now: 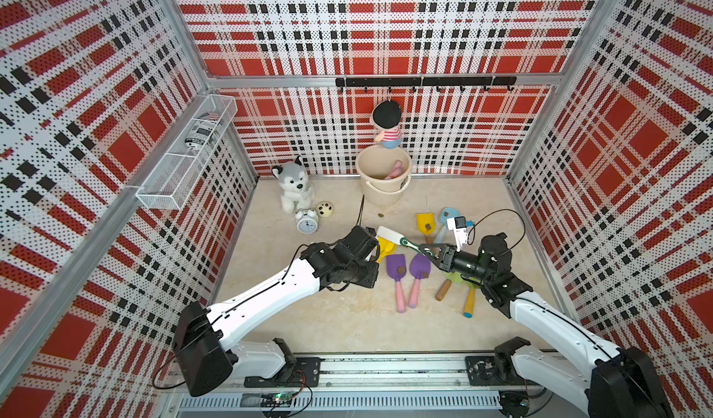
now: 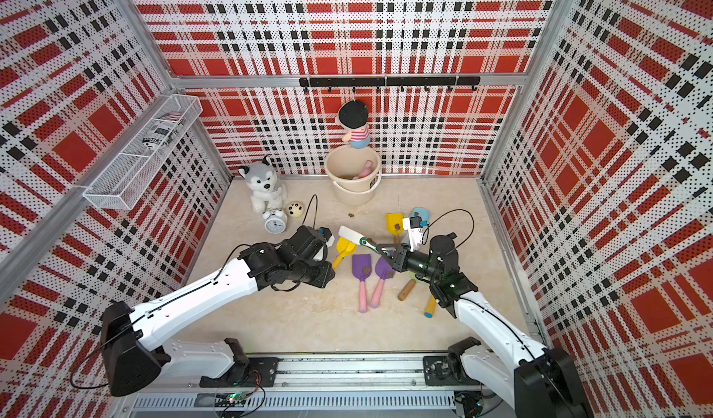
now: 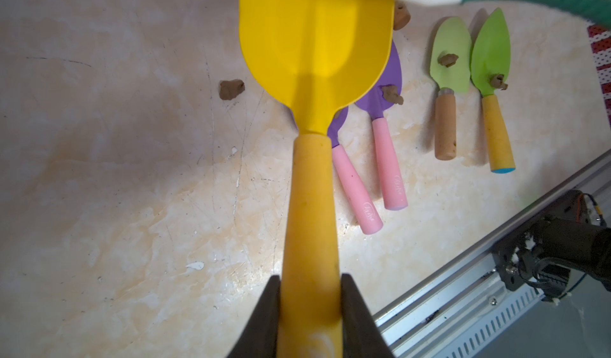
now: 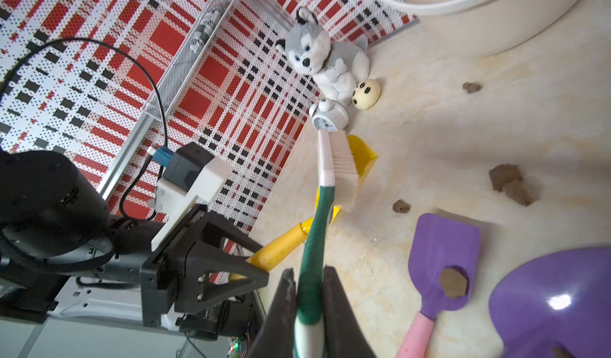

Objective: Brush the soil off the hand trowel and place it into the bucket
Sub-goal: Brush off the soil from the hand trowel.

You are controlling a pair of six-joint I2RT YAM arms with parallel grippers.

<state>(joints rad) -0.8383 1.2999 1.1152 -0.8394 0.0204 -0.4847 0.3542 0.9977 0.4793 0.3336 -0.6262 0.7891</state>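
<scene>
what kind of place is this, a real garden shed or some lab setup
Probably a staged robot test cell, not a real shed: plaid perforated walls boxing in a tabletop, a left arm and right arm on a front rail, and bright trowels near a bucket.

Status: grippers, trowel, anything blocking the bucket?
Left gripper shut on yellow trowel, right gripper on brush. Brush over blade tip, blade looks clean. Doll hangs above bucket rim.

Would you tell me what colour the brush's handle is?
The brush handle is green and white, clearest in the right wrist view.
</scene>
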